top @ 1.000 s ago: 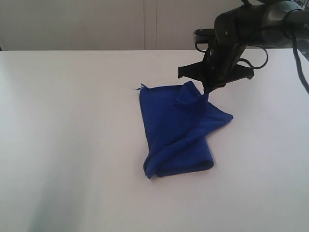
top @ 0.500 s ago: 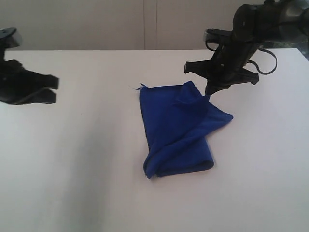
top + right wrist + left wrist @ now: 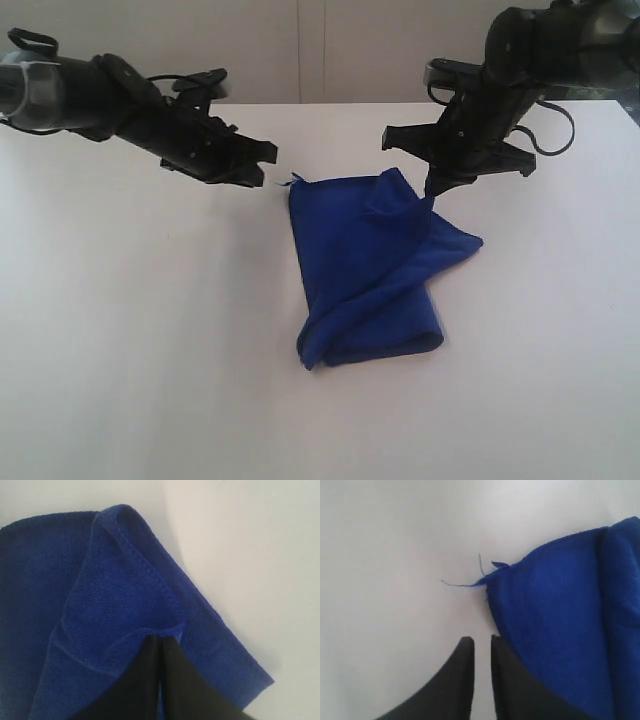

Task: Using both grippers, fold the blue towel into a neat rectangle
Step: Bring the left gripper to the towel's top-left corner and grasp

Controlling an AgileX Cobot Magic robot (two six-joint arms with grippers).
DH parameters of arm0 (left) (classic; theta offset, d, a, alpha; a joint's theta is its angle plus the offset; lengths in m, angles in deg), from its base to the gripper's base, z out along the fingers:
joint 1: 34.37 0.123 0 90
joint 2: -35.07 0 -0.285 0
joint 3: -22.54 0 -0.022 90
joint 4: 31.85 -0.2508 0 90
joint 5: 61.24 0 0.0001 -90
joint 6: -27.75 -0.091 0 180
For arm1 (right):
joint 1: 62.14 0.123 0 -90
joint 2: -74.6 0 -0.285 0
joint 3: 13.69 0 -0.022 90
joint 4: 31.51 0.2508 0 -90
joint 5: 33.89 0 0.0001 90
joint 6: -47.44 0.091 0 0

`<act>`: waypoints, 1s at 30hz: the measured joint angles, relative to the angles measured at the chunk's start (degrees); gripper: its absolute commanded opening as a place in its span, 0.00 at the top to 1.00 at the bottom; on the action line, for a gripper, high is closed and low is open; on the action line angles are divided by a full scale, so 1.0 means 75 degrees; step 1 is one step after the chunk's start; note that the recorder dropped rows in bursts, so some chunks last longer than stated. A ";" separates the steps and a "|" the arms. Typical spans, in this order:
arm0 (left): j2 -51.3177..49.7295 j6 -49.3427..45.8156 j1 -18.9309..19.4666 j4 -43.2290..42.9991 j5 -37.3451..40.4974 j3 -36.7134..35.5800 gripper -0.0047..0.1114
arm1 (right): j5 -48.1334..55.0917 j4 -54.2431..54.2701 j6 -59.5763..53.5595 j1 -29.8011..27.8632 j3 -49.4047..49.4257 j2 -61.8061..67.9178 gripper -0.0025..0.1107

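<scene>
The blue towel (image 3: 360, 270) lies loosely folded and rumpled in the middle of the white table (image 3: 150, 350). My right gripper (image 3: 430, 195) stands at its far right corner, shut on a raised fold of the towel's edge (image 3: 125, 630), where the black jaws meet at the gripper's tip (image 3: 161, 639). My left gripper (image 3: 268, 172) hovers just left of the towel's far left corner. In the left wrist view the gripper (image 3: 481, 642) shows a narrow gap with bare table between its jaws, beside the towel's edge (image 3: 560, 620). The loose thread tag (image 3: 480, 572) sticks out from that corner.
The plain white table spreads round the towel on all sides. A pale wall (image 3: 300, 50) runs behind the table's far edge. Both black arms (image 3: 80, 95) reach in from the far corners.
My left arm has swung in from the far left edge to the towel's far left corner. The right gripper has kept its hold on the towel's fold, barely moving.
</scene>
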 measured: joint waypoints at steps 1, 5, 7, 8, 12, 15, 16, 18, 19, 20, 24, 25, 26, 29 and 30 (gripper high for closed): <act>-0.0136 -0.0023 -0.0068 0.0000 0.0002 0.0134 0.63 | 0.0000 0.0000 0.0000 0.0000 0.0000 0.0000 0.98; -0.0547 -0.0166 -0.0217 0.0000 0.0017 0.0492 0.52 | 0.0000 0.0000 -0.0016 0.0000 0.0000 0.0000 0.98; -0.0719 -0.0197 -0.0233 0.0000 -0.0003 0.0646 0.50 | 0.0000 0.0000 -0.0068 0.0000 0.0000 0.0000 0.98; -0.0800 -0.0213 -0.0255 0.0000 -0.0011 0.0705 0.50 | 0.0000 0.0000 -0.0068 0.0000 0.0000 0.0000 0.98; -0.1043 -0.0391 -0.0287 0.0013 -0.0124 0.0918 0.49 | 0.0000 0.0000 -0.0104 0.0000 0.0000 0.0000 0.98; -0.1205 -0.0504 -0.0354 0.0053 -0.0192 0.1088 0.49 | 0.0000 0.0000 -0.0134 0.0000 0.0000 0.0000 0.98; -0.1256 -0.0561 -0.0384 0.0091 -0.0264 0.1161 0.49 | 0.0000 0.0000 -0.0134 0.0000 0.0000 0.0000 0.98; -0.1353 -0.0611 -0.0436 0.0126 -0.0402 0.1258 0.49 | 0.0000 0.0000 -0.0134 0.0000 0.0000 0.0000 0.98; -0.1406 -0.0640 -0.0471 0.0151 -0.0485 0.1324 0.49 | 0.0000 0.0000 -0.0134 0.0000 0.0000 0.0000 0.98; -0.1442 -0.0661 -0.0490 0.0189 -0.0526 0.1375 0.49 | 0.0000 0.0000 -0.0134 0.0000 0.0000 0.0000 0.98; -0.1574 -0.0689 -0.0534 0.0238 -0.0636 0.1551 0.50 | 0.0000 0.0000 -0.0134 0.0000 0.0000 0.0000 0.98; -0.1604 -0.0689 -0.0534 0.0270 -0.0655 0.1571 0.51 | 0.0000 0.0000 -0.0134 0.0000 0.0000 0.0000 0.98; -0.1622 -0.0689 -0.0536 0.0288 -0.0656 0.1586 0.53 | 0.0000 0.0000 -0.0134 0.0000 0.0000 0.0000 0.98; -0.1690 -0.0759 -0.0565 0.0320 -0.0721 0.1614 0.61 | 0.0000 0.0000 -0.0134 0.0000 0.0000 0.0000 0.98; -0.1707 -0.0794 -0.0565 0.0321 -0.0743 0.1631 0.66 | 0.0000 0.0000 -0.0134 0.0000 0.0000 0.0000 0.98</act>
